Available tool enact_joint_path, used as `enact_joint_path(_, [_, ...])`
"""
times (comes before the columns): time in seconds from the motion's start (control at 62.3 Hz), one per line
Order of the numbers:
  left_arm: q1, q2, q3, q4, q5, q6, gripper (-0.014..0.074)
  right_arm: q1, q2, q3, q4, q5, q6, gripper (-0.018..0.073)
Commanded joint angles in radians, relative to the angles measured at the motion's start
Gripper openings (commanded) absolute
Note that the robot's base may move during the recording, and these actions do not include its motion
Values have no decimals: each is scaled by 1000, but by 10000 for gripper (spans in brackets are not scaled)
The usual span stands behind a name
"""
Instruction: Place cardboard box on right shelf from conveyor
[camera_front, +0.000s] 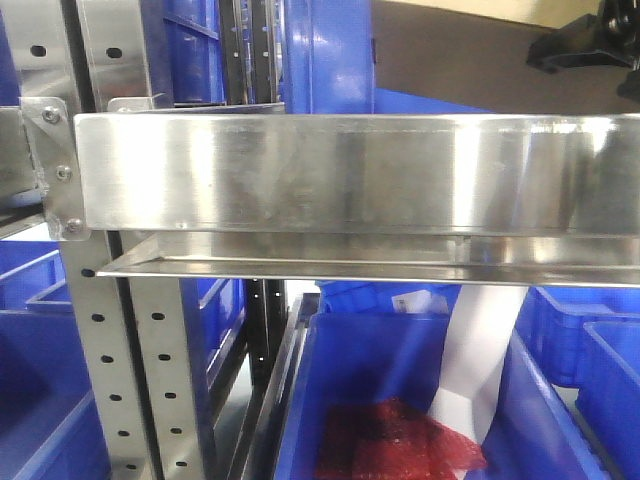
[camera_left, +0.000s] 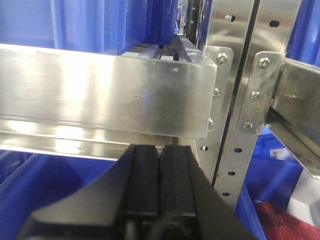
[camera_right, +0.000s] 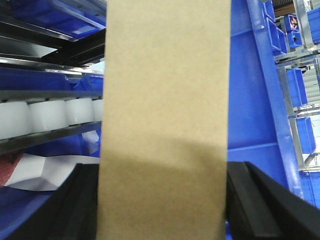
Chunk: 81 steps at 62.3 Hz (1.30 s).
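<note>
- Exterior front-facing view: the right shelf (camera_front: 350, 175) fills the frame, its tall stainless front lip reflective and bolted at the left end to a perforated steel upright (camera_front: 105, 370).
- Above the lip, at top right, a brown slab that reads as the cardboard box (camera_front: 470, 50) stands behind the shelf edge; a black part of my right arm shows at the corner beside it.
- Below the shelf sits a blue plastic bin (camera_front: 400, 400) holding a red mesh bag (camera_front: 395, 440) and a white package (camera_front: 480, 360).
- Left wrist view: my left gripper (camera_left: 159, 180) hangs just under the lip of a neighbouring steel shelf (camera_left: 105, 95), its two black fingers pressed together with nothing between them.
- Right wrist view: my right gripper (camera_right: 162, 205) pinches the cardboard box (camera_right: 165, 110) at its lower end, one black finger (camera_right: 75, 205) on each flank; the box rises upright through the frame.
- Behind the box lie white rollers (camera_right: 50, 117) and blue bins. The conveyor is not visible.
</note>
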<state>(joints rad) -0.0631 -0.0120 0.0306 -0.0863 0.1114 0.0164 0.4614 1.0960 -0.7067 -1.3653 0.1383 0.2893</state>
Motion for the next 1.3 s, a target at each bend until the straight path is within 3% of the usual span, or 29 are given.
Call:
enact_joint_path(0.0, [1, -10, -3, -5, -81, -5, -119, -2, -36, -31, -26, 14, 6, 463])
enact_joint_path(0.193, [1, -10, -3, -5, -81, -5, -119, -2, -42, -27, -26, 70, 7, 596])
enact_joint_path(0.321, [1, -10, -3, -5, -81, -5, -119, 2, -42, -10, -14, -5, 8, 599])
enact_joint_path(0.738, [1, -10, -3, -5, -81, -5, -119, 2, -117, 4, 10, -7, 11, 599])
enact_joint_path(0.947, [1, -10, -3, -5, -81, -5, -119, 2, -236, 4, 62, -81, 85, 599])
enact_joint_path(1.027, [1, -10, -3, -5, -81, -5, -119, 2, -286, 4, 148, -79, 93, 589])
enact_joint_path(1.123, [1, -10, -3, -5, -81, -5, -119, -10, -343, 4, 354, -14, 93, 528])
enact_joint_path(1.284, [1, -10, -3, -5, -81, -5, -119, -94, -400, 4, 603, 179, 92, 235])
